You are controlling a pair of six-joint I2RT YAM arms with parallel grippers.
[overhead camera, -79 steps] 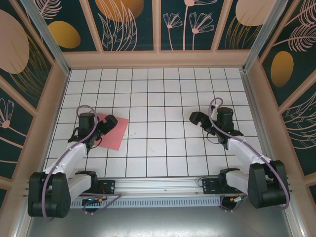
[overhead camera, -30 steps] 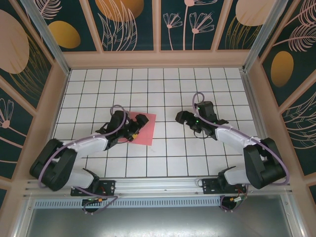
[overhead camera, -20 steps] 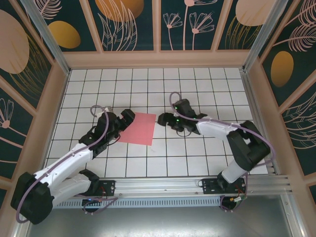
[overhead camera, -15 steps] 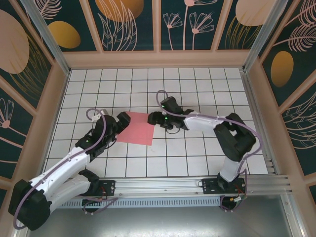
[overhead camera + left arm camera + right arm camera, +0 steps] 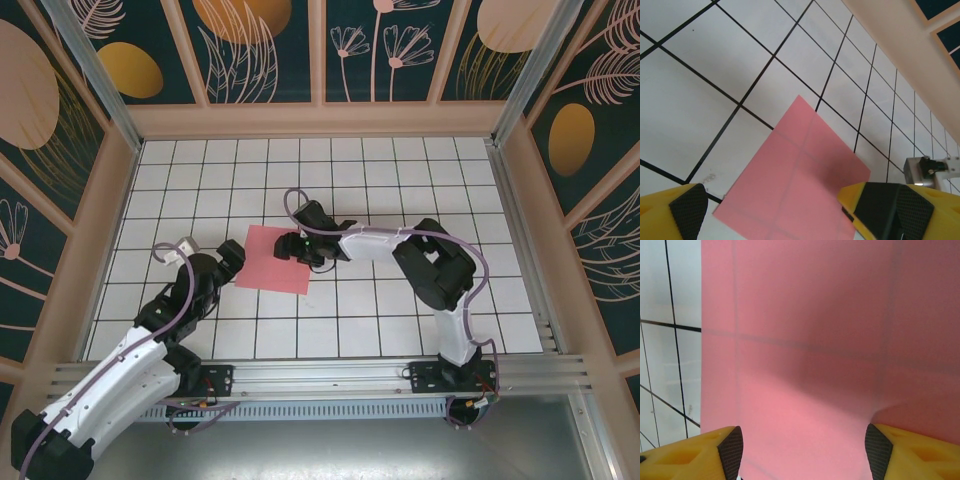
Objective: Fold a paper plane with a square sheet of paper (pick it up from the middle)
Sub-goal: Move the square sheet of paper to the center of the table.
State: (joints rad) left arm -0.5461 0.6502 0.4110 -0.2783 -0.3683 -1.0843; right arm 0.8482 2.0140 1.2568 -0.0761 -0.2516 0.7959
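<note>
Right gripper over pink sheet, perhaps touching.

Both arms stretch toward the middle, the left gripper spread wide, the right gripper parted too.

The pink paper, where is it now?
The pink paper lies flat on the gridded table, left of centre in the top view, between the left gripper and the right gripper.
</note>
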